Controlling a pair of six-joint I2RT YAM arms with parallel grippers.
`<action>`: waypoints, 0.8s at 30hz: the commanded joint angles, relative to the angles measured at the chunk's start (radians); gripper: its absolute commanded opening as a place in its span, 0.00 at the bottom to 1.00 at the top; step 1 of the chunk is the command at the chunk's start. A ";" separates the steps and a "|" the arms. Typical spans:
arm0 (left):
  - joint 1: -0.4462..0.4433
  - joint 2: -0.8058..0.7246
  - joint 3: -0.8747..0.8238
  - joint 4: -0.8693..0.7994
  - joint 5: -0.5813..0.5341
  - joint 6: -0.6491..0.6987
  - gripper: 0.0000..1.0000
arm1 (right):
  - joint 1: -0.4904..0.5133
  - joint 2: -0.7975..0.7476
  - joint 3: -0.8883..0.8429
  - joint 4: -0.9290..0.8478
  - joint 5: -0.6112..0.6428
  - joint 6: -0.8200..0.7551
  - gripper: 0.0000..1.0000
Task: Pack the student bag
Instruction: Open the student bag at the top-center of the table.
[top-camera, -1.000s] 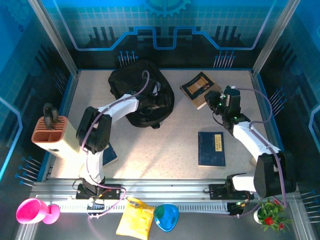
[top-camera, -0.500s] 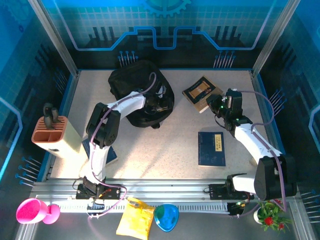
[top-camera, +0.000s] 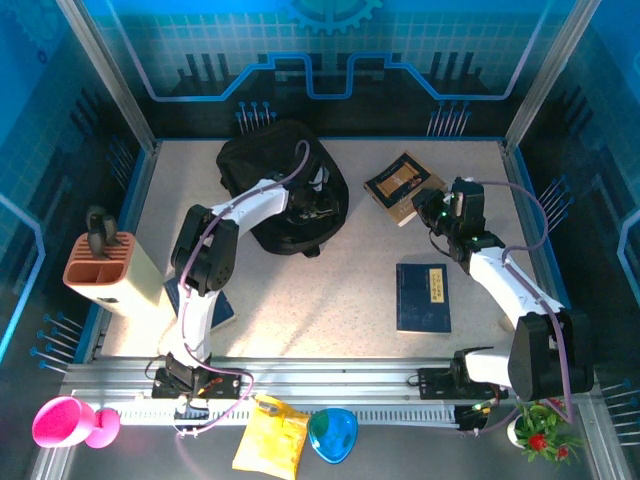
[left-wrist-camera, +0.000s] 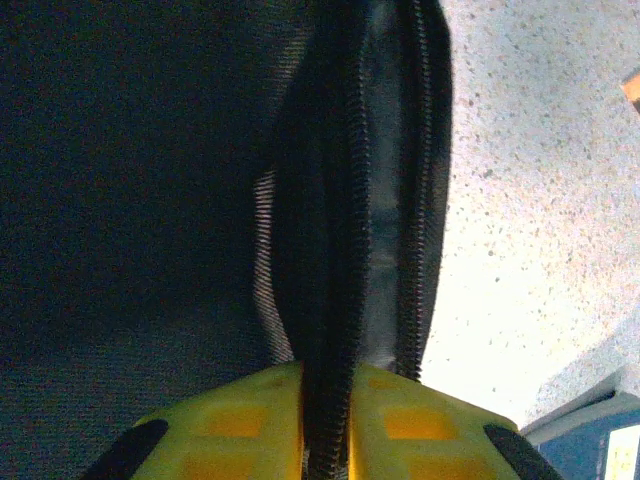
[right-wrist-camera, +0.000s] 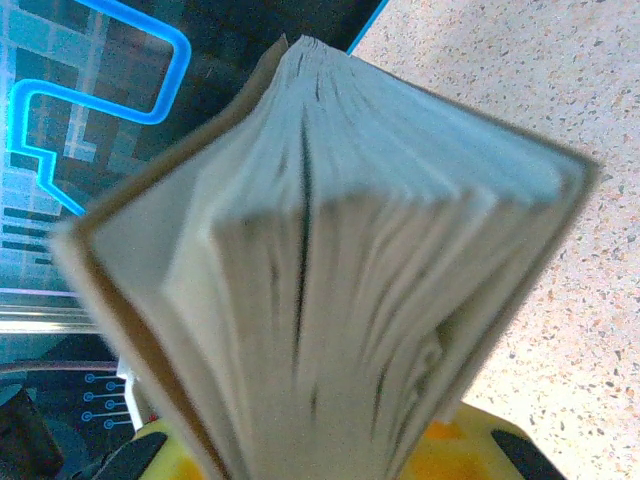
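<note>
Starting at the left, a beige tool holder (top-camera: 105, 272) stands on the table (top-camera: 350, 270), with a blue book (top-camera: 218, 308) lying just beside it under the left arm. The student bag (top-camera: 265, 185), black and slumped, sits toward the rear left. The left gripper (left-wrist-camera: 325, 445) is clenched on the bag's zipper edge (left-wrist-camera: 345, 250), which runs between its yellow fingers. Right of centre, the right gripper (top-camera: 432, 210) grasps a brown book (top-camera: 398, 183), pages fanned. A second blue book (top-camera: 423, 297) lies flat nearer the arm bases.
</note>
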 joint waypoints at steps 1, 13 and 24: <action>0.007 0.020 0.036 -0.026 -0.003 0.022 0.10 | -0.013 -0.012 0.018 0.048 -0.011 -0.008 0.02; 0.030 -0.171 0.087 -0.016 -0.030 0.130 0.00 | 0.079 -0.089 0.004 0.029 -0.031 -0.127 0.04; 0.030 -0.256 0.099 0.120 0.016 0.120 0.00 | 0.302 0.036 0.005 0.094 0.011 0.032 0.03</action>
